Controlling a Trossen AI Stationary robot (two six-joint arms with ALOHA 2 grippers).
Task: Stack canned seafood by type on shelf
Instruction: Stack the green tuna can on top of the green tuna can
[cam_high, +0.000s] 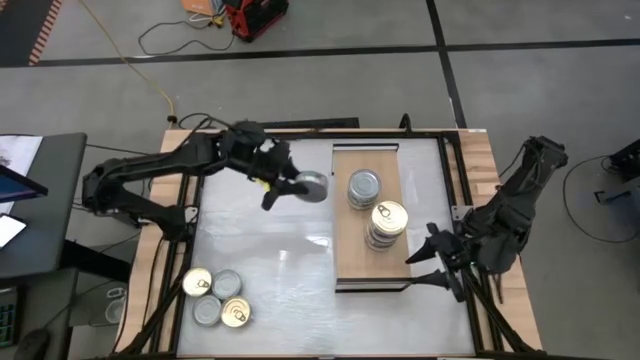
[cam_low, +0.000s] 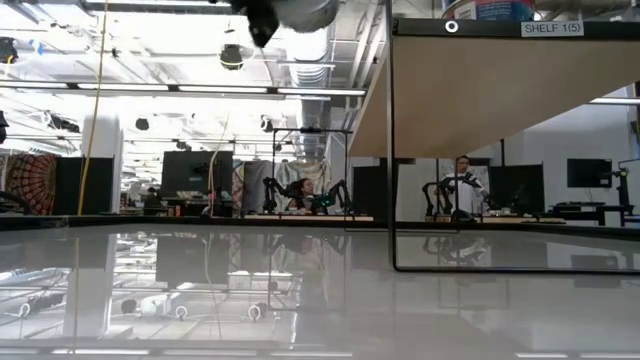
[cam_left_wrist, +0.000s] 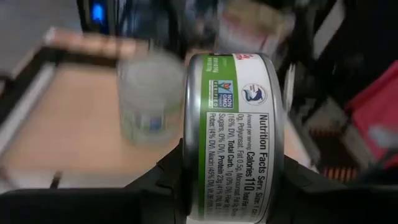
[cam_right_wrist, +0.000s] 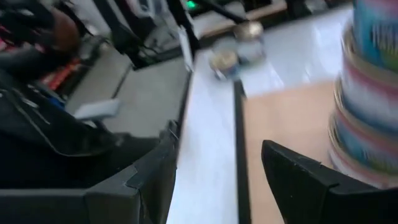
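One silver-lidded tin (cam_high: 312, 187) held in my left claw (cam_high: 296, 187), in the air just beside the shelf (cam_high: 345, 240). Next: carry onto the silver stack (cam_high: 363, 188). Right claw (cam_high: 428, 262) moves, parted, empty.

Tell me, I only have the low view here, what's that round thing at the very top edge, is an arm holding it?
Observer: Yes. The left gripper is shut on a green-labelled tin, lifted over the tabletop just beside the shelf.
Operator: What's already on the shelf?
Observer: Two stacks of tins: a silver-lidded stack, and a gold-lidded stack beside it.
Operator: And the other arm?
Observer: The right gripper is moving, open and empty at the shelf's near right corner.
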